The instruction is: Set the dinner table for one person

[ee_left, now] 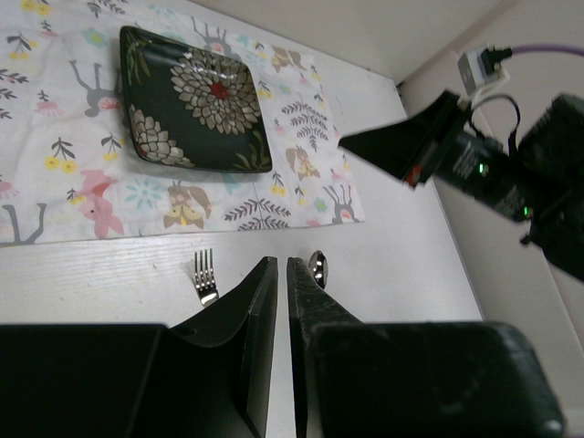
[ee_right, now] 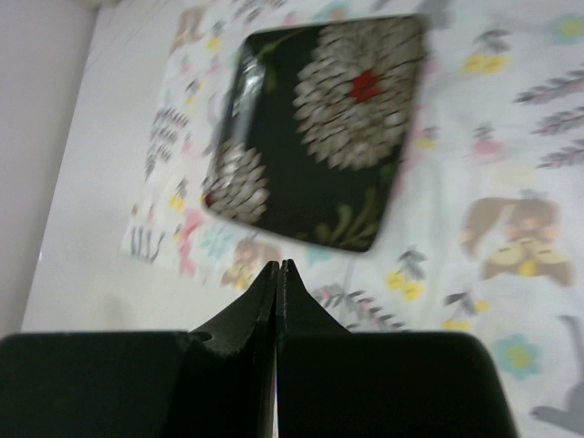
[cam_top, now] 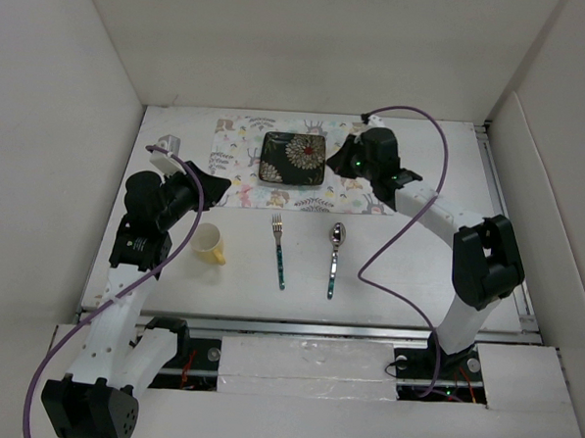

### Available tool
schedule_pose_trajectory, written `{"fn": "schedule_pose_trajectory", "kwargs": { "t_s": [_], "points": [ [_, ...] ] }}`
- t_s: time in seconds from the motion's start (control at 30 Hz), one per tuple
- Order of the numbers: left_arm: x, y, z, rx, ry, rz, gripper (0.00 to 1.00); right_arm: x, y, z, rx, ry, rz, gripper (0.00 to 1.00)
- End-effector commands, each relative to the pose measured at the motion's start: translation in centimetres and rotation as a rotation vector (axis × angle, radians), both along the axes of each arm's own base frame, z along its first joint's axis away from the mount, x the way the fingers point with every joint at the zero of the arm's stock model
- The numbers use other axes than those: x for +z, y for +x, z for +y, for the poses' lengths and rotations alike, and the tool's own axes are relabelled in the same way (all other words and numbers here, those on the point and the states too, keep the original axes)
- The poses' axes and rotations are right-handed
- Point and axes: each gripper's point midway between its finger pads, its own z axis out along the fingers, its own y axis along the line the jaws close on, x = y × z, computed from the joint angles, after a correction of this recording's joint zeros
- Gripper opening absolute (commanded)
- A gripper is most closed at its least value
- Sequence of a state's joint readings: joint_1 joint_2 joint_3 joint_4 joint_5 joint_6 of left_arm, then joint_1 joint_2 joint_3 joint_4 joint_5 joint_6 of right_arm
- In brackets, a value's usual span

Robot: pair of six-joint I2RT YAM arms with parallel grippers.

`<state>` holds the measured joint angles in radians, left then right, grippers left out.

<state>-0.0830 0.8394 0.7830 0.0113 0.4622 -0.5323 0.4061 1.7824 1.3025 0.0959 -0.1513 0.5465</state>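
The white dinner table (cam_top: 417,275) carries a patterned placemat (cam_top: 239,152) at the back, with a dark square floral plate (cam_top: 293,158) on it. A fork (cam_top: 279,248) and a spoon (cam_top: 336,256) lie side by side in front of the mat, and a yellow cup (cam_top: 210,242) lies to their left. My left gripper (cam_top: 223,187) is shut and empty, hovering left of the mat; in its wrist view (ee_left: 280,262) the fork (ee_left: 204,278) and spoon (ee_left: 317,267) show past its tips. My right gripper (cam_top: 335,162) is shut and empty over the mat, just right of the plate (ee_right: 319,128).
White walls enclose the table on the left, back and right. A purple cable (cam_top: 409,245) loops from the right arm over the table's right half. A metal rail (cam_top: 306,328) runs along the near edge.
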Motion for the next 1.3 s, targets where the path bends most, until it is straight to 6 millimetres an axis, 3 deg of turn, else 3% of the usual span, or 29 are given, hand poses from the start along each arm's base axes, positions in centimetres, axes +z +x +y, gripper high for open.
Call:
{"fn": "schedule_pose_trajectory", "kwargs": {
  "t_s": [0.0,0.03,0.07,0.13,0.17,0.2,0.27,0.3,0.33,0.37,0.4,0.47,0.5,0.53,0.6,0.63,0.83,0.93,0.97,1.0,1.03,1.07,1.1,1.17,1.2,1.23,1.27],
  "points": [
    [3.9,0.3,1.7,0.097,0.032,-0.113,0.08,1.7,-6.3,7.8,0.220,-0.124,-0.141,0.00],
    [4.5,0.2,2.4,0.139,0.042,-0.113,0.13,2.4,-8.6,10.7,0.260,-0.149,-0.170,0.00],
    [4.7,0.1,2.4,0.139,0.041,-0.120,0.15,2.2,-10.1,12.2,0.301,-0.151,-0.167,0.01],
    [5.4,0.1,3.5,0.202,0.046,-0.136,0.21,2.9,-11.8,14.7,0.347,-0.159,-0.184,0.25],
    [5.9,0.0,3.9,0.228,0.047,-0.149,0.24,2.0,-12.7,16.0,0.376,-0.170,-0.166,0.48],
    [6.2,0.1,4.8,0.280,0.053,-0.150,0.25,2.0,-14.3,17.8,0.425,-0.166,-0.168,0.55],
    [7.5,-0.4,5.5,0.318,0.046,-0.178,0.25,2.6,-15.4,20.1,0.466,-0.173,-0.166,0.64],
    [8.1,-0.5,5.8,0.340,0.044,-0.196,0.25,0.9,-16.4,21.7,0.506,-0.206,-0.147,0.66],
    [8.7,-0.7,5.9,0.348,0.036,-0.209,0.25,0.5,-16.7,22.6,0.524,-0.220,-0.140,0.66],
    [9.3,-0.9,5.9,0.349,0.023,-0.226,0.25,1.3,-16.5,23.3,0.512,-0.235,-0.149,0.67],
    [9.6,-0.9,5.7,0.337,0.020,-0.233,0.25,-0.3,-16.7,24.2,0.525,-0.263,-0.134,0.67],
    [10.5,-1.1,5.5,0.322,0.012,-0.254,0.25,-1.3,-17.1,25.4,0.537,-0.286,-0.124,0.67],
    [10.9,-1.2,5.5,0.322,0.010,-0.263,0.25,-0.4,-16.7,26.2,0.531,-0.275,-0.137,0.67],
    [11.6,-1.4,5.5,0.323,0.006,-0.279,0.25,-2.1,-16.1,26.4,0.522,-0.307,-0.117,0.66],
    [12.3,-1.4,5.9,0.347,0.016,-0.288,0.25,-2.8,-16.0,27.0,0.512,-0.330,-0.106,0.66],
    [12.7,-1.5,6.2,0.358,0.018,-0.299,0.25,-4.1,-15.7,27.1,0.505,-0.351,-0.095,0.65],
    [12.1,-1.4,6.7,0.387,0.023,-0.286,0.25,-7.0,-16.2,27.9,0.532,-0.393,-0.051,0.56],
    [12.3,-1.5,6.9,0.399,0.021,-0.290,0.25,-7.5,-16.9,28.5,0.542,-0.379,-0.041,0.29],
    [12.1,-1.4,6.9,0.402,0.023,-0.284,0.25,-7.4,-16.9,28.6,0.538,-0.369,-0.042,0.08],
    [11.9,-1.4,6.9,0.400,0.024,-0.279,0.25,-6.6,-16.8,28.8,0.529,-0.346,-0.043,0.00],
    [11.9,-1.5,6.8,0.394,0.021,-0.282,0.25,-4.9,-16.6,28.5,0.494,-0.315,-0.065,0.00],
    [11.9,-1.6,6.8,0.394,0.021,-0.283,0.25,-5.1,-16.4,28.6,0.488,-0.307,-0.075,0.00],
    [11.7,-1.5,6.8,0.394,0.022,-0.280,0.25,-1.8,-16.1,28.2,0.466,-0.251,-0.109,0.00],
    [11.4,-1.2,6.8,0.394,0.025,-0.275,0.25,1.9,-13.8,26.7,0.420,-0.168,-0.158,0.00],
    [11.2,-1.1,6.4,0.373,0.028,-0.272,0.25,3.1,-12.9,25.6,0.398,-0.147,-0.168,0.00],
    [10.7,-1.1,6.1,0.354,0.033,-0.266,0.26,6.1,-10.5,23.1,0.345,-0.112,-0.201,0.00],
    [10.9,-1.1,5.6,0.327,0.028,-0.285,0.26,7.4,-9.1,21.6,0.312,-0.103,-0.211,0.00]
  ]
}}
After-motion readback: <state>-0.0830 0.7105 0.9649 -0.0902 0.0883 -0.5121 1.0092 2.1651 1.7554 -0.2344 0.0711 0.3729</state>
